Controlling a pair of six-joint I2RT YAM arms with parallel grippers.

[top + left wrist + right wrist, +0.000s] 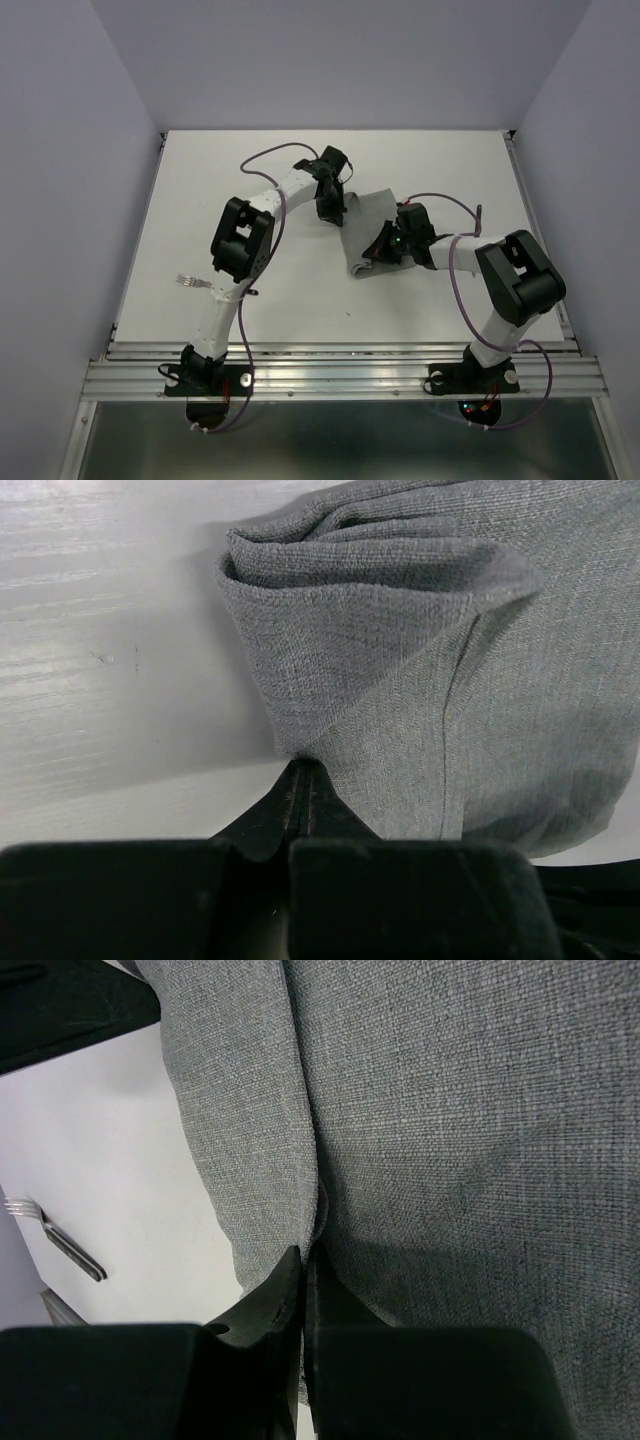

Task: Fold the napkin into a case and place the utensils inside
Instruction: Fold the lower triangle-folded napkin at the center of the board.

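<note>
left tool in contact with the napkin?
Touching. The left wrist view shows the left tool shut, with a fold of the napkin gathered into its tips and no gap between them.

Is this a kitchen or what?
Probably a robot test booth, not a kitchen: plain walls box in a white table, with left arm and right arm bolted to a metal rail.

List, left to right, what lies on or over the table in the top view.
fork → left hand → right hand → thin dark stick. The napkin spans both hands, so it is left out.
</note>
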